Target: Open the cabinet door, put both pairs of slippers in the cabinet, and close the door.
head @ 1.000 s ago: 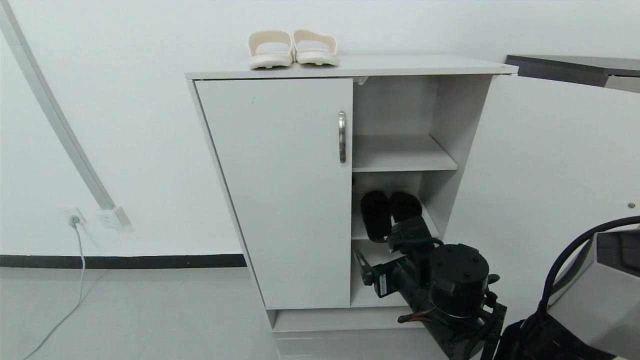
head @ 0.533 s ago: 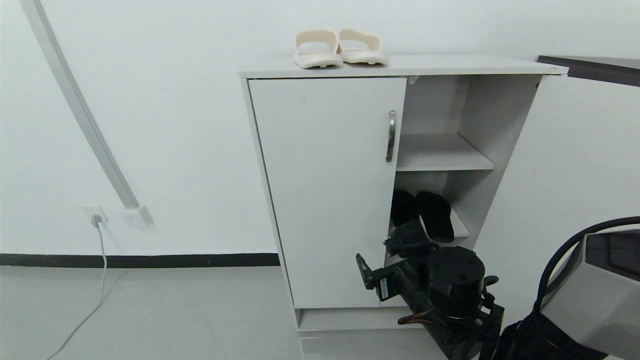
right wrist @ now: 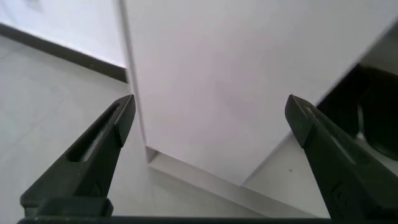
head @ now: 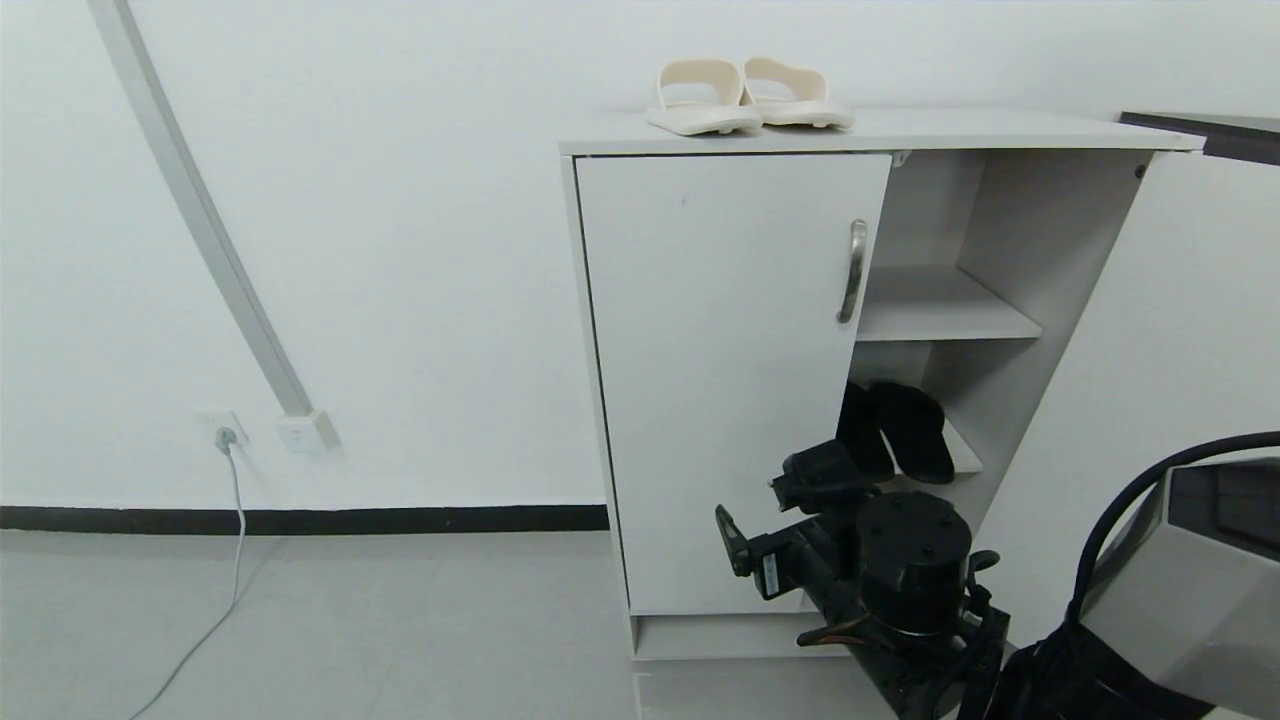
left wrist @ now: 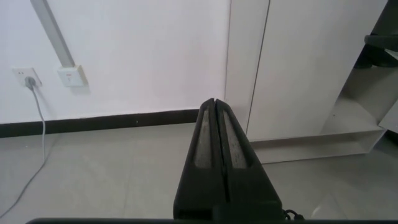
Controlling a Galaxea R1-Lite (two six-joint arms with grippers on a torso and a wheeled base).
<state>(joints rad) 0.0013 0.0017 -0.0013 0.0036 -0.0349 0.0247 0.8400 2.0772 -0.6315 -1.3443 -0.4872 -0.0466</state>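
The white cabinet (head: 880, 130) has its left door (head: 720, 380) shut and its right door (head: 1150, 380) swung wide open. A cream pair of slippers (head: 750, 95) rests on the cabinet top. A black pair of slippers (head: 900, 430) lies on the middle shelf inside. My right gripper (head: 760, 500) hangs open and empty low in front of the shut door's inner edge; its wrist view has the fingers spread wide (right wrist: 210, 102) before that door (right wrist: 249, 81). My left gripper (left wrist: 213, 104) is shut on nothing, above the floor left of the cabinet (left wrist: 298, 68).
The upper shelf (head: 940, 310) is bare. A wall socket with a cable (head: 228, 438) and a slanted conduit (head: 200, 220) are at the left. A dark piece of furniture (head: 1230, 135) stands behind the open door. Grey floor (head: 350, 620) spreads to the left.
The head camera has swung left, so the cabinet now sits further right in the picture. Relative to the cabinet, my right gripper has come out of the opening to the shut door's front.
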